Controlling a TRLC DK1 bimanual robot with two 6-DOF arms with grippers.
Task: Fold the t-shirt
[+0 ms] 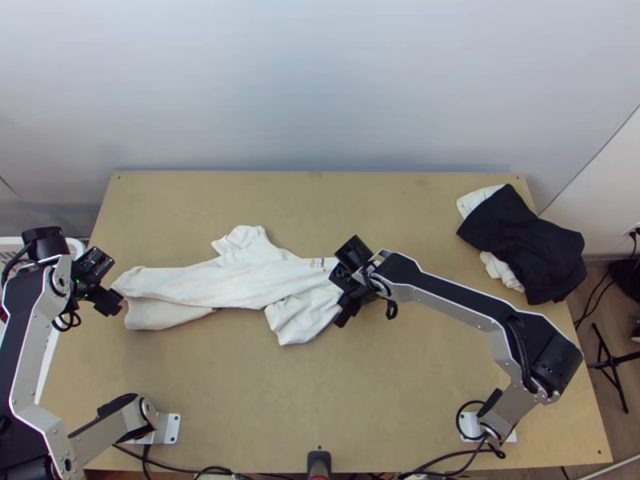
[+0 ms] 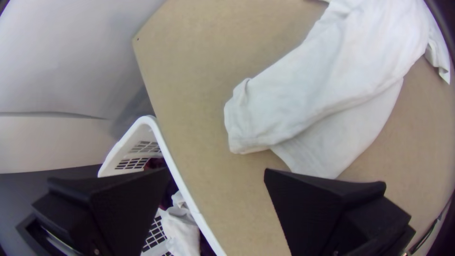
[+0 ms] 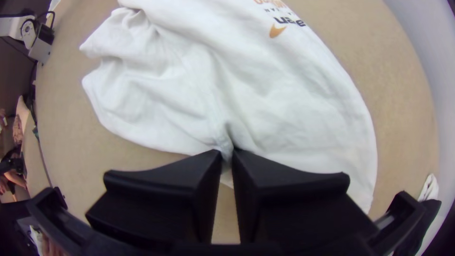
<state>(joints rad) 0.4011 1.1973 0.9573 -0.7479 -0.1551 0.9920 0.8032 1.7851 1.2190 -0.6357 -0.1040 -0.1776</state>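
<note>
The white t-shirt (image 1: 240,286) lies stretched lengthwise on the desk (image 1: 336,400), long and narrow, with its body toward the left arm and small printed marks toward the right arm. The body is doubled over unevenly, an under layer showing along the near side. One wrinkled sleeve (image 1: 242,242) sticks out on the far side; another bunched part (image 1: 296,322) sticks out on the near side.

The left hand (image 1: 112,302) is just beside the t-shirt's left end. In its wrist view, the left hand (image 2: 217,171) has its two flat black fingers spread wide apart. The right hand (image 1: 344,312) is at the t-shirt's right end. In its wrist view, the right hand (image 3: 227,154) has its fingers brought together, pinching a small gathered fold of the white fabric.

Well to the right of the t-shirt, and a little farther back, lies a bunched black cloth (image 1: 524,240) with white cloth (image 1: 502,270) showing from under it. Past the t-shirt's left end, beside the desk, stands a white basket (image 2: 166,151) with cloth (image 2: 182,230) inside.
</note>
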